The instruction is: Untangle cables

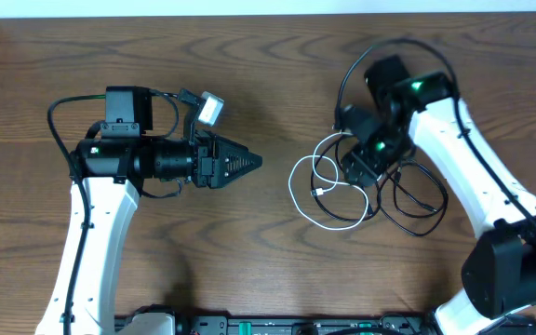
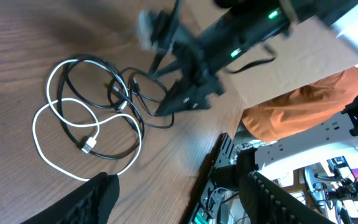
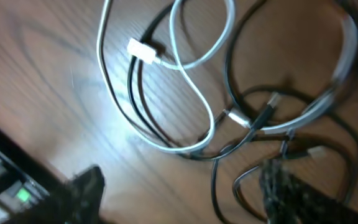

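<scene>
Right gripper (image 3: 185, 186) hovers low over the tangle, jaws spread wide, nothing pinched between them. Under it the thin white cord (image 1: 293, 186) with its small flat plug loops through the thin black cords (image 3: 229, 59), all in one loose heap on the right arm's side of the brown wood-grain table (image 1: 249, 56). White crosses black at several spots, so by my read the separating is under way, not done. Left gripper (image 1: 247, 163) hangs well apart, fingers open and empty, pointing toward the pile. Next move calls for a clean pinch on one single strand, white looks easiest, then a slow drag clear of the black loops.
</scene>
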